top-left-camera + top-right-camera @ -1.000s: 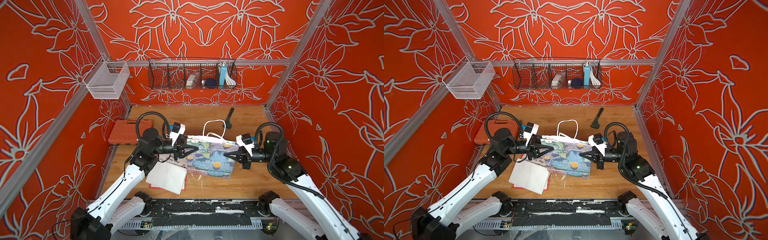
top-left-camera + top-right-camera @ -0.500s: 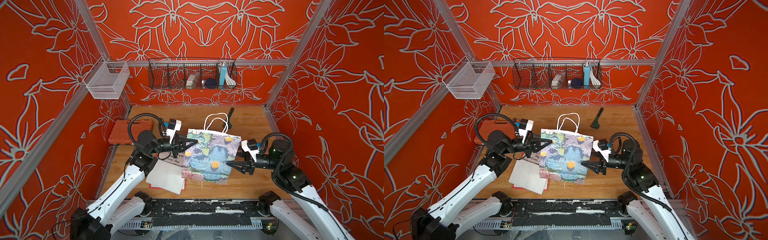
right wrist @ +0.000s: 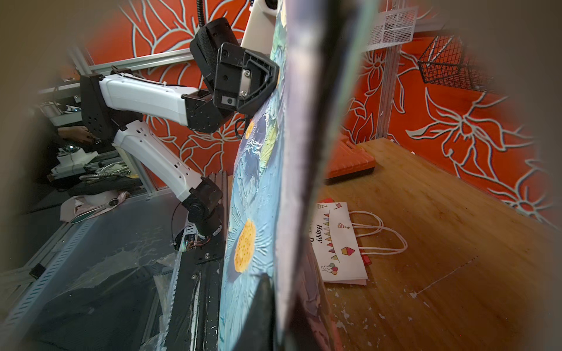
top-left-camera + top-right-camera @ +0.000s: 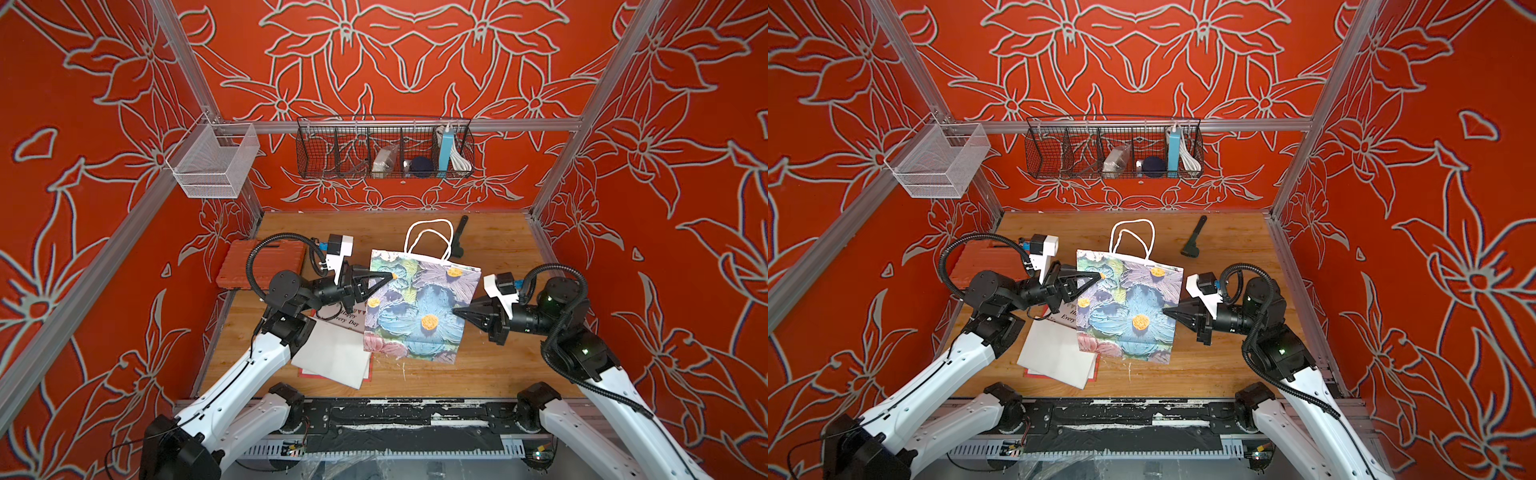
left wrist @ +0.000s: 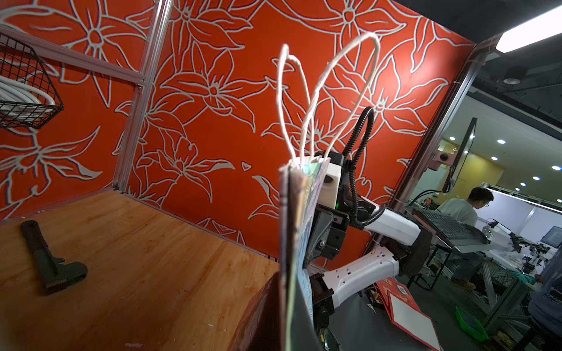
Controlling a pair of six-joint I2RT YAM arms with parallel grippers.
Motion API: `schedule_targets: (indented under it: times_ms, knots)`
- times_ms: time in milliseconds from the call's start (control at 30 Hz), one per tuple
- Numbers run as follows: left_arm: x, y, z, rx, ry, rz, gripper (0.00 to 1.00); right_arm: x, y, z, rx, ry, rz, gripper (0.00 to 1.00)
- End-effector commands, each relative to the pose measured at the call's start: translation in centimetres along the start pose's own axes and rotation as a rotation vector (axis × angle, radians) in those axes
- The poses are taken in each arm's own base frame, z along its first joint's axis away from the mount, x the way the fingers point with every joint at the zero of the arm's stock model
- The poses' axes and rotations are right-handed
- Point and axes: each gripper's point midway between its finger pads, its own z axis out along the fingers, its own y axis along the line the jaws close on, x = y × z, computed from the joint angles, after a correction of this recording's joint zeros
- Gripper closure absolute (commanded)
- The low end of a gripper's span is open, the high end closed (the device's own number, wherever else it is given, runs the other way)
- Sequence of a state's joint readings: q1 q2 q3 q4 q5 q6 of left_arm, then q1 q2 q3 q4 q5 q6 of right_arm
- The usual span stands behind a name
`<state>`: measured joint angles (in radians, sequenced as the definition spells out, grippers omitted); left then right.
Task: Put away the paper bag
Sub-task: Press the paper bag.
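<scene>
Left end effector (image 4: 388, 275): jaws clamped tight on the upper side edge of the paper bag (image 4: 419, 307). Right end effector (image 4: 456, 311): narrow, with the bag's opposite edge running between its jaws in the right wrist view; cannot tell whether it truly pinches. The bag is folded flat and held upright between the two arms, floral face toward the top views and cord handles (image 4: 428, 232) up. It stands just beside the birthday bag (image 3: 337, 240), which lies flat on the bench (image 4: 490, 365), and partly overhangs it. Cannot tell whether its bottom edge clears the bench. Step in hand, by my reading: raising the flattened bag and holding it upright in place. To do it well, confirm the right pinch first. Then move both arms together, neither stretching nor buckling the paper. Lift well clear of the birthday bag so it isn't dragged.
</scene>
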<state>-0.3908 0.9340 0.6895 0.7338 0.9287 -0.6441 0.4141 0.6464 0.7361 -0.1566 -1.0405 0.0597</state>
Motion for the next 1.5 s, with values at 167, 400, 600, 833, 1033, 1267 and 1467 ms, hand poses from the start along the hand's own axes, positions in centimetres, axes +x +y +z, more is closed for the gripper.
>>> schedule_targets:
  times_ms: [167,400,600,833,1033,1267,1467]
  knots:
    - [-3.9,-1.7,-0.1,0.040,-0.139,0.024,1.00,-1.4,-1.4,-0.2,0.070,-0.026,0.011,0.09]
    - [-5.2,-2.2,0.1,0.076,-0.184,0.007,1.00,-1.2,-0.3,0.4,-0.052,0.021,0.057,0.02]
    - [-5.6,-1.5,0.6,0.080,-0.209,-0.022,1.00,-1.6,-0.2,0.7,-0.086,0.000,0.018,0.17]
    - [-3.7,-0.5,0.6,0.011,-0.122,0.020,1.00,-2.5,-1.7,-0.4,0.099,0.002,-0.063,0.13]
    - [-3.3,-1.8,0.2,0.042,-0.107,0.049,1.00,-3.6,-3.8,-2.8,0.354,-0.028,-0.148,0.02]
    - [-2.7,-2.3,0.3,0.073,-0.074,0.058,1.00,-7.4,-3.9,-0.8,0.200,-0.137,-0.036,0.02]
    - [-2.5,-1.9,0.6,0.074,-0.076,0.039,1.00,-8.8,-3.6,0.7,0.043,-0.201,0.063,0.29]
